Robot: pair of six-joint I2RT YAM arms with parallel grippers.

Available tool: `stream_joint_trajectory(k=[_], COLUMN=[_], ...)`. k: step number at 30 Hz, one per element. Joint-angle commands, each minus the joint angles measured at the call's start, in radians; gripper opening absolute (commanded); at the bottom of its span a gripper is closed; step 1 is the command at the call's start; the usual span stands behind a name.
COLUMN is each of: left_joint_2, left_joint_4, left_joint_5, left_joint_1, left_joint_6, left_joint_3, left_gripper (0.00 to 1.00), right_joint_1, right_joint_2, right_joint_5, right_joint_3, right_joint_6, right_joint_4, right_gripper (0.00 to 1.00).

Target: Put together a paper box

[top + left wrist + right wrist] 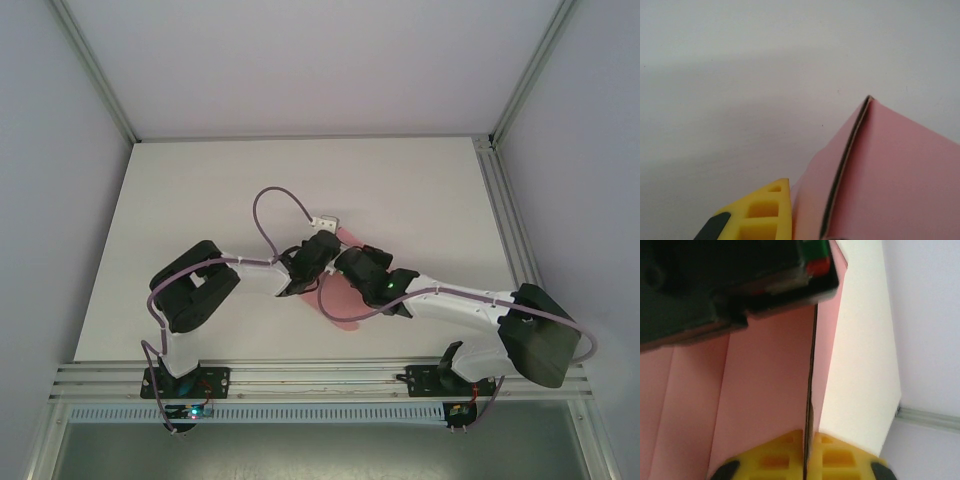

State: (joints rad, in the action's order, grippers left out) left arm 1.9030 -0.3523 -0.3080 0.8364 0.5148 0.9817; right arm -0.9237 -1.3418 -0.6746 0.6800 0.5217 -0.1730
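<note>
White table (200, 200) seen from above, grey walls (60, 150) either side, metal rail (320, 372) along the near edge. Left arm (195, 285) bolted bottom left, elbow bent, reaching right toward mid-table. Right arm (470, 308) bolted bottom right, reaching left, green light (388, 287) on its black end. Both arm ends close together near the table's middle. Paper box (340, 305) right there, pink, mostly hidden under the arm ends: one pink patch below them, a small pink corner poking out above. Not closed up, panels folded with one seam gaping. Cannot tell whether resting on the table or lifted off it. Left gripper (318, 250) over the upper left part of the pink card. In the left wrist view, one yellow finger (767, 210) at the bottom edge, just beside the paper box (890, 175); folded pink panel rising to a point, dark edge line down it, bare table (740, 75) behind. Other finger hidden, so cannot tell whether apart or clamped. Right gripper (805, 462) in the right wrist view: two yellow fingers (772, 462) pressed together, thin edge of the paper box (765, 390) pinched between them, edge-on as a dark line running up from the pads. Black body of the left arm (715, 285) across the top of that view, over the pink card, contact unclear. Purple cable (272, 205) looping up from the left arm, small white plug (325, 220) just above the arm ends. Tiny red and green part (817, 257) at the black body's corner.
</note>
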Motion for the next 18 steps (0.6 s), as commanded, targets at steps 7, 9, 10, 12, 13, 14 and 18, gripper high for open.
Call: stream_joint_trajectory(k=[7, 9, 10, 12, 13, 14, 18], left_joint_2=[0.062, 0.042, 0.034, 0.013, 0.002, -0.009, -0.069], left_joint_4=[0.235, -0.023, -0.14, -0.263, -0.284, -0.314, -0.424], left_joint_5=[-0.558, -0.381, -0.304, -0.191, -0.173, -0.135, -0.058], left_joint_1=[-0.068, -0.072, -0.071, -0.074, -0.074, -0.077, -0.085], left_joint_6=[0.168, 0.046, 0.019, -0.021, -0.03, -0.063, -0.109], left_joint_3=[0.032, -0.072, -0.119, -0.175, -0.188, -0.204, -0.274], left_gripper=[0.0, 0.0, 0.0, 0.0, 0.0, 0.0, 0.0], right_joint_1=[-0.05, -0.035, -0.022, 0.019, 0.045, 0.074, 0.132], right_joint_2=[-0.012, -0.016, -0.012, 0.013, 0.035, 0.062, 0.216], right_joint_5=[0.327, 0.308, 0.293, 0.271, 0.282, 0.287, 0.366], right_joint_3=[0.019, 0.03, 0.033, 0.054, 0.07, 0.085, 0.129], right_joint_6=[-0.089, -0.108, -0.125, -0.166, -0.178, -0.195, -0.208], right_joint_4=[-0.142, -0.124, -0.113, -0.09, -0.092, -0.088, -0.1], right_gripper=[0.0, 0.0, 0.09, 0.23, 0.24, 0.29, 0.56])
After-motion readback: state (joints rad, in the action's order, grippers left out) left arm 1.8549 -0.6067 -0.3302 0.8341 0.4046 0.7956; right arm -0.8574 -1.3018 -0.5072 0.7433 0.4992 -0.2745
